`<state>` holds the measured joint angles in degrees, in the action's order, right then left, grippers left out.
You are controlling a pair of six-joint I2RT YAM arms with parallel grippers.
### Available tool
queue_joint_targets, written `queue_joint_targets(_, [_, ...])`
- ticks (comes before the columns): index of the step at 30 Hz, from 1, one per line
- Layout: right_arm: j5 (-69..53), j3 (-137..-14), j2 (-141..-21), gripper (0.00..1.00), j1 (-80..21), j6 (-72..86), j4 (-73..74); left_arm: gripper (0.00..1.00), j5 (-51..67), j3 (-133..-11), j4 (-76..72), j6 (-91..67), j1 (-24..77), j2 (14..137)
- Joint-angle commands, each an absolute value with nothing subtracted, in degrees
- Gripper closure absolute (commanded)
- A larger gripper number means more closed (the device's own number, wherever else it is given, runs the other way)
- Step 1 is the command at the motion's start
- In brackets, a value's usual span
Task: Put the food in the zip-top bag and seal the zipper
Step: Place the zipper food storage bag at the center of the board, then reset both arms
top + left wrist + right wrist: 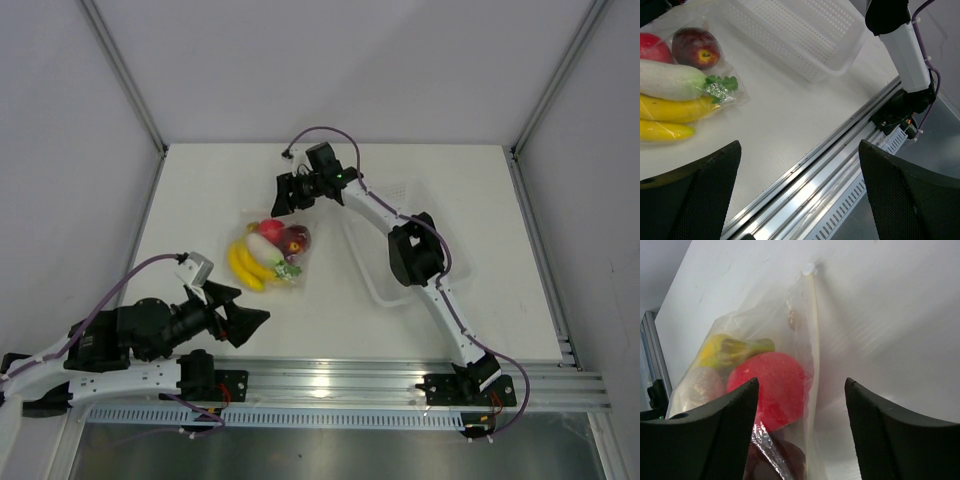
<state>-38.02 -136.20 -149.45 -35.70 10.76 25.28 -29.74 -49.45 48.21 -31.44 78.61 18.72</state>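
The zip-top bag (268, 256) lies flat on the white table with the food inside: yellow bananas (670, 110), a white oblong piece (670, 80), a dark red apple (696, 47), a red round fruit (771, 387) and a green bit (722, 81). The zipper (813, 335) runs as a pale strip along the bag's far edge. My right gripper (801, 380) hovers open over that edge, a finger on either side of the strip and touching neither it nor the bag. My left gripper (800, 142) stands wide open and empty near the table's front rail, in front of the bag.
A translucent white perforated tray (805, 35) sits right of the bag, with my right arm (415, 250) reaching over it. An aluminium rail (400, 380) runs along the table's front edge. Grey walls close in the table on three sides.
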Motion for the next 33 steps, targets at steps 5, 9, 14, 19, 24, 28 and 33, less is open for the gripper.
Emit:
queue_joint_targets(5, [-32.0,-144.1,-146.3,0.01,-34.3,11.3,26.5,0.00,-31.9,-48.6,47.5,-32.9,78.7,17.4])
queue_joint_targets(9, [-24.5,-140.7,-139.7,0.01,-34.4,11.3,28.3,0.01,-32.3,-47.3,47.5,-34.3,78.7,17.3])
queue_joint_targets(14, [-15.6,-130.5,-127.6,0.00,-34.9,10.9,30.1,0.00,-30.7,-45.9,46.1,-34.5,78.7,19.3])
queue_joint_targets(19, [-5.1,-108.8,-107.5,0.01,-36.0,11.6,30.8,0.00,-26.6,-42.7,39.0,-33.2,77.7,21.8])
queue_joint_targets(24, [0.0,-86.6,-87.7,0.01,-37.8,14.5,28.0,0.01,-15.7,-40.0,31.5,-32.3,68.2,25.9])
queue_joint_targets(28, [2.2,-70.0,-70.7,0.00,-39.4,18.5,26.5,0.00,-6.8,-38.4,25.0,-32.3,59.3,28.0])
queue_joint_targets(33, [6.9,-50.8,-48.7,0.01,-43.1,26.7,26.1,0.01,6.0,-36.9,16.1,-36.5,41.6,29.8])
